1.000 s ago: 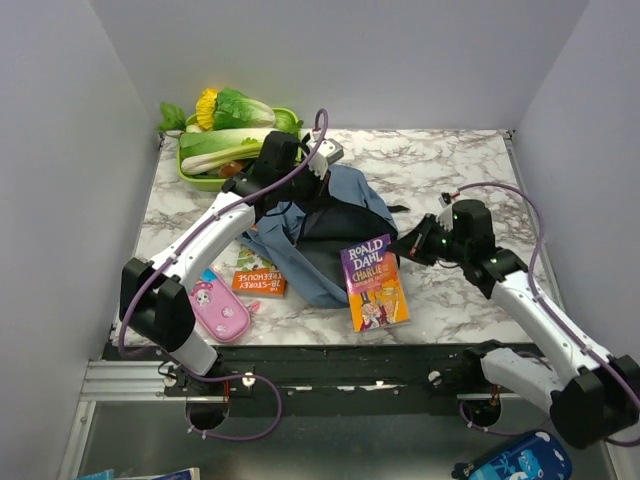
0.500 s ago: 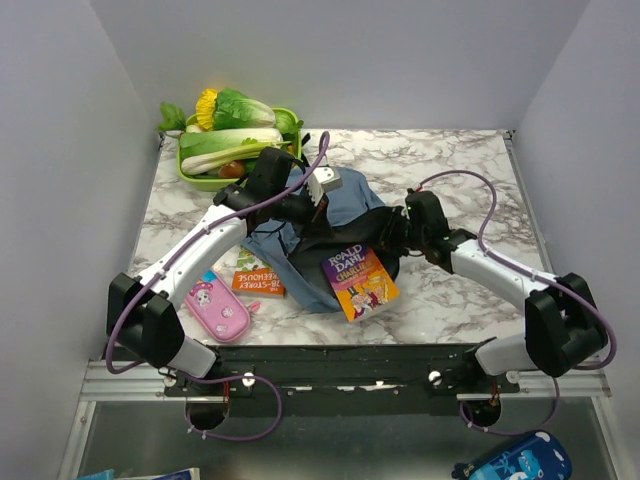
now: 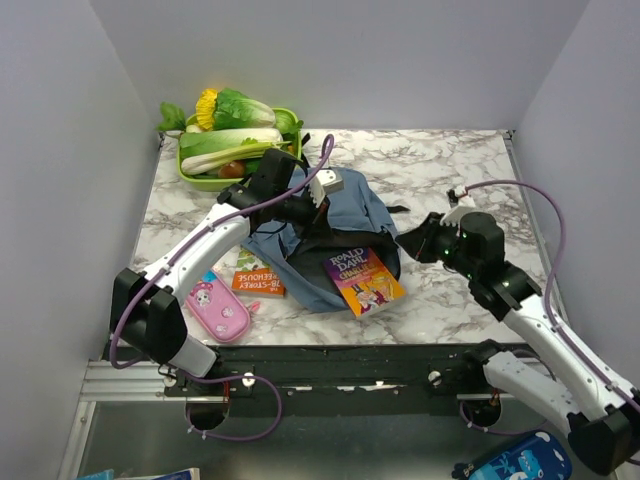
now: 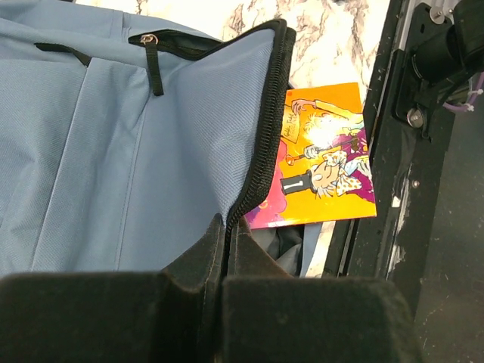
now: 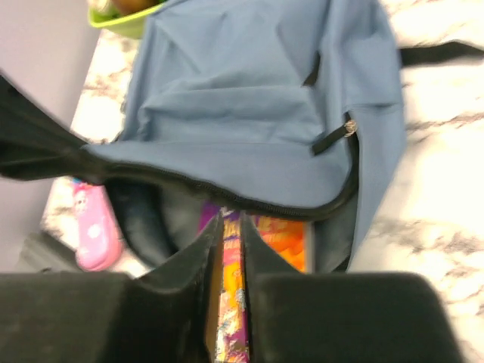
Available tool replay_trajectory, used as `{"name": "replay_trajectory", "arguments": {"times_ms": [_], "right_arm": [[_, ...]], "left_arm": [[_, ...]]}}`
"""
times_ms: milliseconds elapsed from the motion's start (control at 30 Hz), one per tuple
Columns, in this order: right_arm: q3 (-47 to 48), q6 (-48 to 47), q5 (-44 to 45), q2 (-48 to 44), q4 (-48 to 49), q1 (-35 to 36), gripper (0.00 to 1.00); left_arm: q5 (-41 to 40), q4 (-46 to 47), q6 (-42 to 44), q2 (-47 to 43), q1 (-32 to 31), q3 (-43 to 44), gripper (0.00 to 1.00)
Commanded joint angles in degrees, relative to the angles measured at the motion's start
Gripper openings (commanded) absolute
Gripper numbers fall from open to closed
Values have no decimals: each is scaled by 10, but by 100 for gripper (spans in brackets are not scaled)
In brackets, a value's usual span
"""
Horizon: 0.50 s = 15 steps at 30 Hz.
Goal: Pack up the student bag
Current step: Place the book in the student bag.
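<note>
Starting at the near edge of the white marbled surface (image 3: 460,170), a soft pink pencil case (image 3: 218,308) and a thin orange paperback (image 3: 258,277) lie toward the near-left corner, neither packed yet.

Just right of them is the purple-and-orange Roald Dahl paperback (image 3: 365,283). A second ago it lay fully in the open on the bag's near side. Half a second ago the right arm was stretched in against it. Now its top edge is tucked under the raised zip edge, and its lower half juts out toward the near edge. The right hand (image 3: 408,242) has drawn back to the right and is apart from the book, its fingers parted narrowly with nothing between them. By my reading the book is started in but not yet inside, so it needs another push.

The student bag (image 3: 350,198), a large soft dusty-blue fabric backpack, sits mid-surface, slightly left of centre. The left hand (image 3: 308,205) is clamped on its zip edge, holding the mouth up.

The right half of the surface gives the right arm open room to come in again. At the far-left corner a green plastic tray (image 3: 195,178) of vegetables sits just behind the bag, leaving little room there.
</note>
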Motion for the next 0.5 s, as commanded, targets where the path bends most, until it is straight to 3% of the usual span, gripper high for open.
{"name": "replay_trajectory", "arguments": {"times_ms": [0, 33, 233, 467], "right_arm": [[-37, -61, -93, -69, -100, 11, 10], [-54, -73, -122, -83, -107, 14, 1], [-91, -93, -230, -144, -140, 30, 1], [-92, -79, -221, -75, -138, 107, 1]], "left_arm": [[-5, 9, 6, 6, -4, 12, 0], [-9, 10, 6, 7, -4, 14, 0], [-19, 4, 3, 20, -4, 38, 0], [-28, -7, 4, 32, -4, 62, 0]]}}
